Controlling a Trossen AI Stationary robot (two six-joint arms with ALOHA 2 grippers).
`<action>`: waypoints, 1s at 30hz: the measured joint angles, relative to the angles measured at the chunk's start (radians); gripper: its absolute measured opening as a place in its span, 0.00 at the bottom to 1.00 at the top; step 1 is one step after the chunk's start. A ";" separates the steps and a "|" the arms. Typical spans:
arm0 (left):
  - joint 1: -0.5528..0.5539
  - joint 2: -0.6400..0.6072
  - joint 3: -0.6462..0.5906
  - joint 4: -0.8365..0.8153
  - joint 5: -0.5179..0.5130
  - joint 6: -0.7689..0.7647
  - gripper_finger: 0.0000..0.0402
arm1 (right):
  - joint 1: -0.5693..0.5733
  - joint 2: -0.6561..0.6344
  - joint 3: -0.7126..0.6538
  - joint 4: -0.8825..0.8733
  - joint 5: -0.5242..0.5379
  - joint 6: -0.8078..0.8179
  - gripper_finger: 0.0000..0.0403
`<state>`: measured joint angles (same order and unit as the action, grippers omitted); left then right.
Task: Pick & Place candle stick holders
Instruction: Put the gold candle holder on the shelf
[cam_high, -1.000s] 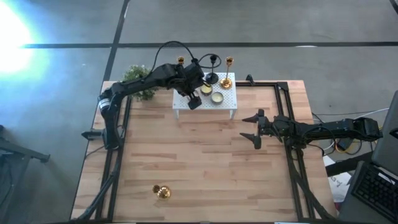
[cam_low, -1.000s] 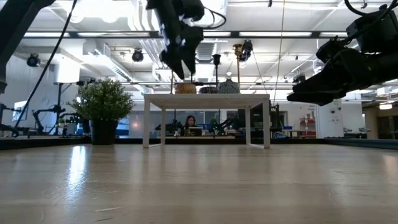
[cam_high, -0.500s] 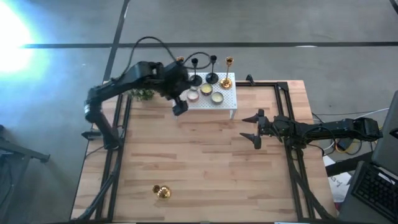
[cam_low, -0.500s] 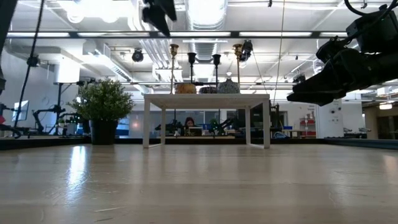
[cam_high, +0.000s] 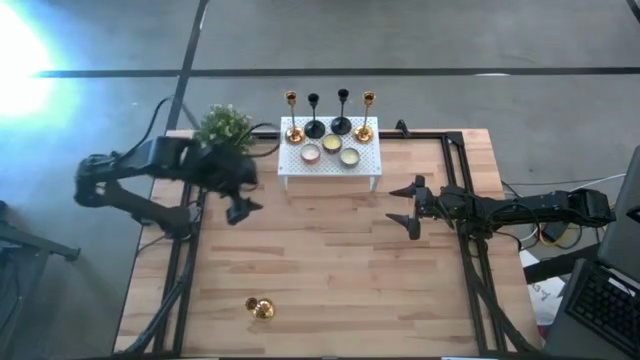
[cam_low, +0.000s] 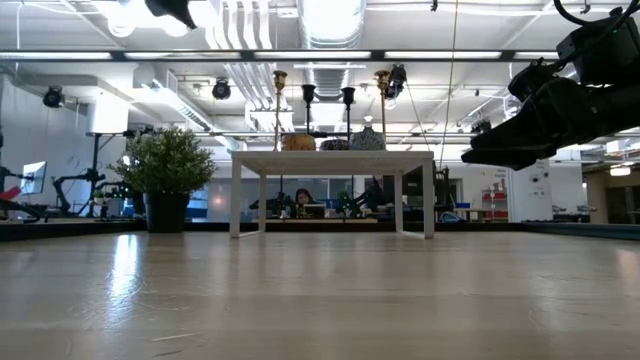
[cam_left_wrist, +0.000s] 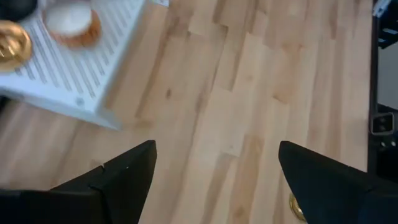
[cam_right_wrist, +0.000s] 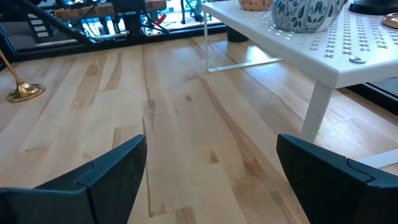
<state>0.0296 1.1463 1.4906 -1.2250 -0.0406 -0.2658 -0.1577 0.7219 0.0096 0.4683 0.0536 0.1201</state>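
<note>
High view from above shows pretty much everything: the white rack (cam_high: 330, 165) sits at the far edge of the wooden table (cam_high: 330, 290), with four candle stick holders (cam_high: 329, 114) lined up along its back edge, gold (cam_high: 292, 131), black (cam_high: 314, 126), black (cam_high: 342, 122), gold (cam_high: 366, 129), all upright. Just in front of them on the rack are three little candle cups (cam_high: 330, 151). A fifth gold holder (cam_high: 260, 308) stands upright on the table near the front left, well apart from everything else. The left gripper (cam_high: 238, 207) hangs off to the left of the rack, near the potted plant (cam_high: 222, 127), fingers spread wide and holding nothing; its wrist camera looks down at bare wood and one corner of the rack. The right gripper (cam_high: 404, 204) hovers over the table on the right side of the rack, also spread apart and empty. Down at table level you can see a person (cam_low: 304, 197) sitting way back in the room under the rack.
</note>
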 joint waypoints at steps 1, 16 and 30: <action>-0.011 -0.039 -0.049 0.017 0.000 -0.016 0.85 | 0.000 0.000 0.000 0.000 0.000 0.000 0.88; -0.097 -0.417 -0.843 0.552 0.078 -0.089 0.85 | 0.000 0.000 0.000 0.000 0.000 0.000 0.85; -0.121 -0.400 -1.303 1.022 0.524 -0.239 0.85 | 0.000 0.000 0.000 0.000 0.000 0.000 0.86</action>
<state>-0.0911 0.7467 0.1881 -0.2034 0.4834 -0.5052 -0.1577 0.7223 0.0093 0.4686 0.0532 0.1200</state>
